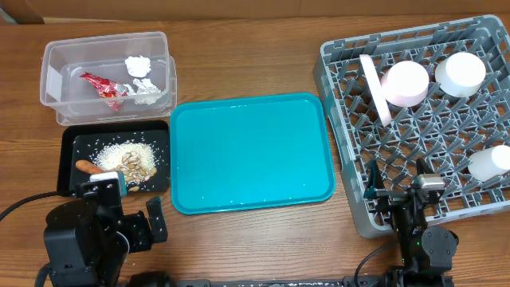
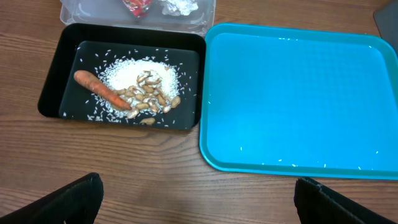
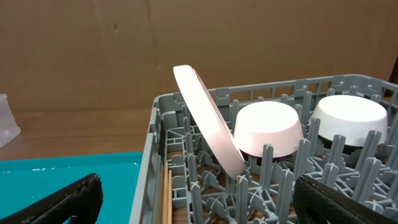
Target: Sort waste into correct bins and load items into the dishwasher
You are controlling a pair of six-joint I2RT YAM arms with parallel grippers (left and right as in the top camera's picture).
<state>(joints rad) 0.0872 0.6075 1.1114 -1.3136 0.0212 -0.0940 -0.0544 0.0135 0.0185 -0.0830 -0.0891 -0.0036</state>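
Upper left of the overhead view, on the wooden surface (image 1: 239, 32): clear tub (image 1: 56, 68), nested in a second one, carrying the red-and-silver wrappers (image 1: 103, 86) and the crumpled white tissue (image 1: 137, 64), dry rubbish kept apart from the wet. Hard up against its lower edge, shallow black tray (image 1: 68, 155), with rice and beige scraps (image 1: 127, 155) heaped mid-tray and the orange carrot (image 1: 89, 167) lying at their left, food waste pooled in one low pan. Centre frame, big teal tray (image 1: 251, 151), bare apart from a few stray grains near its lower rim in the left wrist view. Over on the right, grey dish rack (image 1: 339, 119): white plate (image 1: 374, 88) stood on edge and leaning between pegs, propped to drain; white bowl (image 1: 406, 82) just beside it, turned mouth-down in the right wrist view; second bowl (image 1: 460, 73) further right, likewise upended; small white cup (image 1: 488, 162) at the right edge, seemingly on its side. Lower left of the right wrist view, pale chopsticks (image 3: 166, 196) tucked flat along the rack's wall, clear of the pegs. Left hand (image 2: 202, 202) at the bottom left overhead: fingers spread wide, gripping nothing, hanging over bare wood short of the black tray. Right hand (image 3: 199, 202) at the bottom right: equally wide, equally empty, poised at the rack's near-left corner. Reads as sorted and loaded, with nothing left loose to fetch.
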